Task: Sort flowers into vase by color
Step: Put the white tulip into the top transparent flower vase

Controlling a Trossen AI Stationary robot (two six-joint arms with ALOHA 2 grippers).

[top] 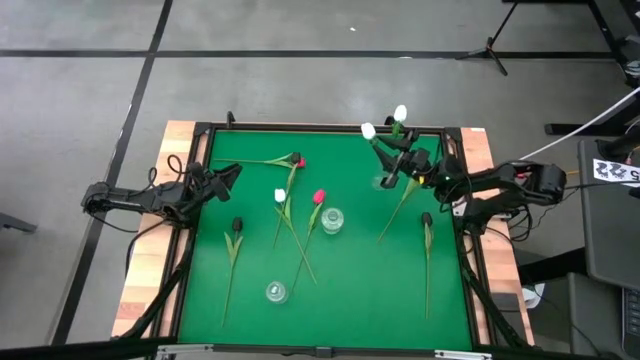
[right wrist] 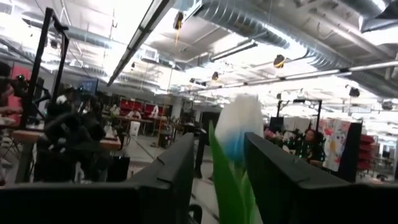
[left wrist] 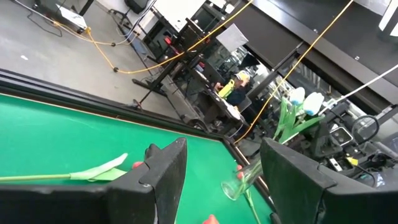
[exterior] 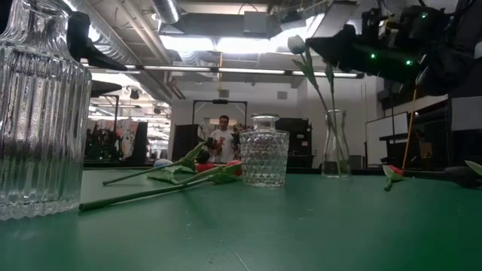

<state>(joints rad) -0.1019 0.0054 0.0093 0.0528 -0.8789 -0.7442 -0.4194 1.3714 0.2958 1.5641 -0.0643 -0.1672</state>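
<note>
Two white flowers (top: 368,130) (top: 400,113) stand with their stems in a tall clear vase (exterior: 335,154) at the table's far right. My right gripper (top: 397,160) is open high up at their stems. One white head (right wrist: 239,124) shows just beyond its fingers, its green leaf (right wrist: 225,180) between them. On the green table lie a pink flower (top: 299,161), a white one (top: 280,196), a red one (top: 319,196) and three dark ones (top: 237,225) (top: 426,218). My left gripper (top: 228,176) waits open at the left edge with nothing in it. My right gripper has a white flower's leaf and stem (right wrist: 225,180) between its open fingers, just below the head. I cannot tell whether a finger (right wrist: 273,180) touches the leaf. The flower stands upright in the tall vase.
A faceted glass vase (top: 332,219) stands mid-table. A ribbed glass vase (top: 276,291) stands near the front edge. A loose stem (top: 398,212) lies slanted beside the tall vase. A black frame (top: 320,127) rims the table. A person (exterior: 223,135) stands in the room behind.
</note>
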